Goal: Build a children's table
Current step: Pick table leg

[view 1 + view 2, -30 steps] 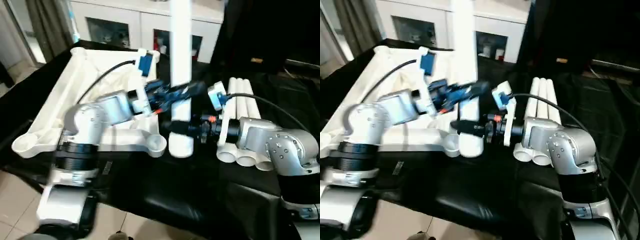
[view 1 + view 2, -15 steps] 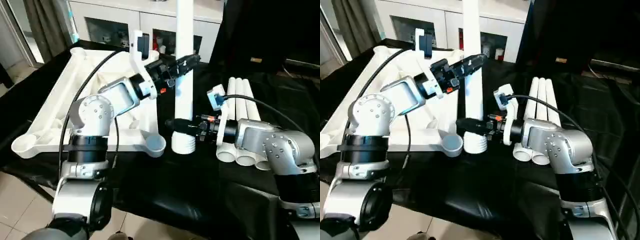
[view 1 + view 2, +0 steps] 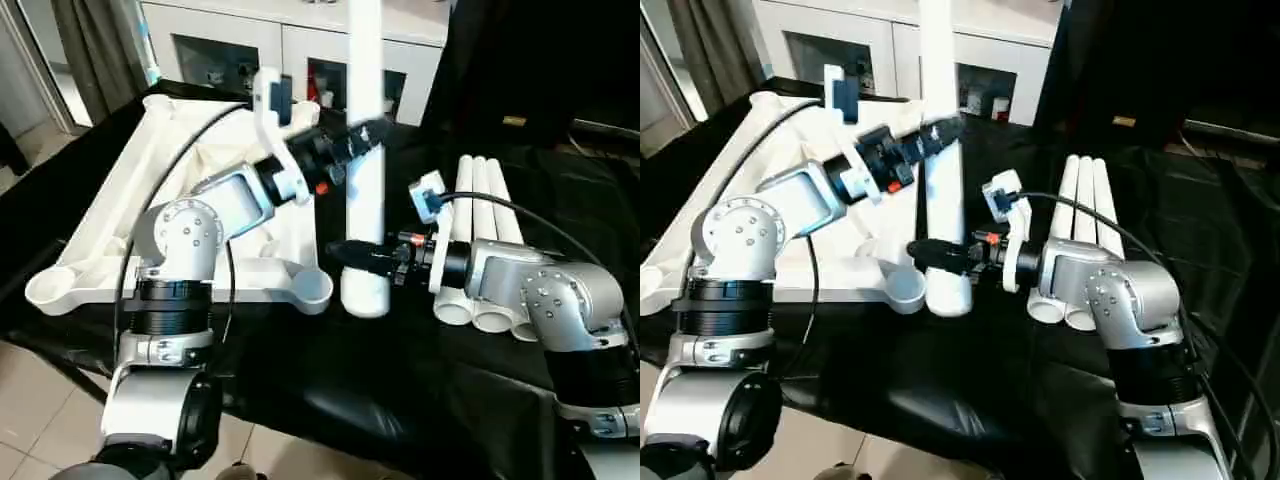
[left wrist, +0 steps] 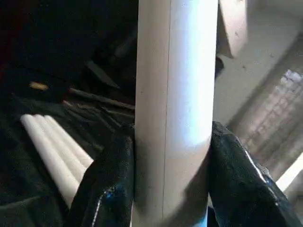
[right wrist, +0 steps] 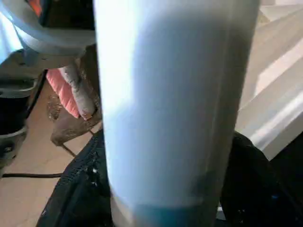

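The white tabletop (image 3: 150, 190) lies upside down on the left, ribs up, with a round corner socket (image 3: 312, 287) at its near right corner. One white leg (image 3: 365, 200) stands upright just right of that socket, its wide end (image 3: 365, 297) low over the black cloth. My left gripper (image 3: 362, 138) is shut on the leg's upper part, a black finger (image 4: 109, 189) on each side of it. My right gripper (image 3: 356, 256) is shut on the leg near its lower end, finger (image 5: 87, 184) against the tube. Three more legs (image 3: 482, 240) lie side by side on the right.
A black cloth (image 3: 380, 390) covers the work table, whose front edge runs close to my body. A white cabinet (image 3: 230, 50) with glass doors stands behind. My right forearm (image 3: 540, 290) lies over the near ends of the three lying legs.
My left arm is still at the leg's upper part, only slightly shifted. The leg stays upright in the right gripper, a little lower and nearer the socket.
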Motion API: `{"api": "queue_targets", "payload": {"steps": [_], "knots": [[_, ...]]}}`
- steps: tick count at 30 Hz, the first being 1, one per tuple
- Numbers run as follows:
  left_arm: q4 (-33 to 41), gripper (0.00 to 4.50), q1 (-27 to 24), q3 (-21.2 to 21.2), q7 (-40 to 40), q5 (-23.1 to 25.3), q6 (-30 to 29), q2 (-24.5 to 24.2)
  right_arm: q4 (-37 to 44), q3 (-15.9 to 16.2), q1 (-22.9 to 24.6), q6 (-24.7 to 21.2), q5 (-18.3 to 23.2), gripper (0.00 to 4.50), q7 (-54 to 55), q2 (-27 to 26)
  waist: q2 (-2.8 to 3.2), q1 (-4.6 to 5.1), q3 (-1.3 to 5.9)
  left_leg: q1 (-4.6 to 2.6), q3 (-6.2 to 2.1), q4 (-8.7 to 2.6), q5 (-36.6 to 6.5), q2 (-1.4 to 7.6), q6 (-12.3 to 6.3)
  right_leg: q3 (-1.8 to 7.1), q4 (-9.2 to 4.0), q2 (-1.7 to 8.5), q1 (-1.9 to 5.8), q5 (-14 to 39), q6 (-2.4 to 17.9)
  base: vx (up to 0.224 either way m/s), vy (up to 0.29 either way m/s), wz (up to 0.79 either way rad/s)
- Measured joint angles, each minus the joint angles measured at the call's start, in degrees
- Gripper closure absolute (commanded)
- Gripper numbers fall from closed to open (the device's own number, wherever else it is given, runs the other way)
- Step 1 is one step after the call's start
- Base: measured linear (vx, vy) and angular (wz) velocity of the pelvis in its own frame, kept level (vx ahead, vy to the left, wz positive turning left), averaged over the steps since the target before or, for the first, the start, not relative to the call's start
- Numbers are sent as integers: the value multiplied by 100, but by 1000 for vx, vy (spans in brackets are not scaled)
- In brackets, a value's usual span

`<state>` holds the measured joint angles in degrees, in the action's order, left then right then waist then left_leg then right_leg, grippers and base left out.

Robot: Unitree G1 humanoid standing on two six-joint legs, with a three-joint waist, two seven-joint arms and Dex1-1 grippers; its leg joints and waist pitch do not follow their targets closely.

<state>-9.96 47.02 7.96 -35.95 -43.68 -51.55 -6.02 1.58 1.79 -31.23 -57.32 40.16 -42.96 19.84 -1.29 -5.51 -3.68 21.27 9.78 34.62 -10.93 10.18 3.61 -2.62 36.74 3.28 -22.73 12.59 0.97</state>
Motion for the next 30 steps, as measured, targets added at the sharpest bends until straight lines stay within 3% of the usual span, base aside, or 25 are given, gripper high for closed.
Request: {"api": "queue_targets", "payload": {"steps": [5, 11, 16, 17, 26, 27, 30], "knots": [[-10, 270, 14, -233, -765, -61, -113, -337, 63, 16, 6, -1, 106, 140, -424, 276, 0, -4, 0, -1, 0, 0, 0, 0, 0, 0, 2, 0, 0, 0, 0, 0, 0, 0], [-170, 271, 173, -285, -1013, -60, -131, -423, 187, 18, 12, -2, 146, 140, -526, 368, 0, -25, 0, -4, 0, 1, 0, 0, 1, 1, 3, 0, 1, 0, 0, 0, 0, 0], [-236, 271, 176, -316, -1145, -48, -81, -480, 210, 43, 24, -23, 185, 176, -575, 389, 0, -30, 0, -2, 0, 1, 0, 0, 0, 1, 3, 0, 1, 0, 0, 0, 0, 0], [-236, 271, 177, -317, -1155, -48, -81, -480, 210, 43, 24, -31, 195, 200, -573, 388, 0, -33, 0, -2, 0, 1, 0, 0, 0, 1, 3, 0, 1, 0, 0, 0, 0, 0], [-255, 271, 177, -307, -1010, -16, -41, -444, 207, 57, 22, -26, 179, 256, -475, 307, 0, -41, 0, -2, 0, 1, 0, 0, 0, 1, 5, 0, 0, 0, 0, 0, 0, 0], [-252, 215, 177, -293, -951, -5, -27, -405, 198, 56, 22, -7, 178, 259, -444, 295, 0, -46, 0, -2, 0, 1, 0, 0, 0, 1, 5, 0, 1, 0, 0, 0, 0, 0], [-162, 195, 174, -256, -580, 46, -24, -201, 163, 53, 13, 56, 46, 263, -276, 266, -1, -56, 0, 0, 0, 3, 0, 0, 0, 0, 4, 1, 0, 0, 0, 0, 0, 0]]}}
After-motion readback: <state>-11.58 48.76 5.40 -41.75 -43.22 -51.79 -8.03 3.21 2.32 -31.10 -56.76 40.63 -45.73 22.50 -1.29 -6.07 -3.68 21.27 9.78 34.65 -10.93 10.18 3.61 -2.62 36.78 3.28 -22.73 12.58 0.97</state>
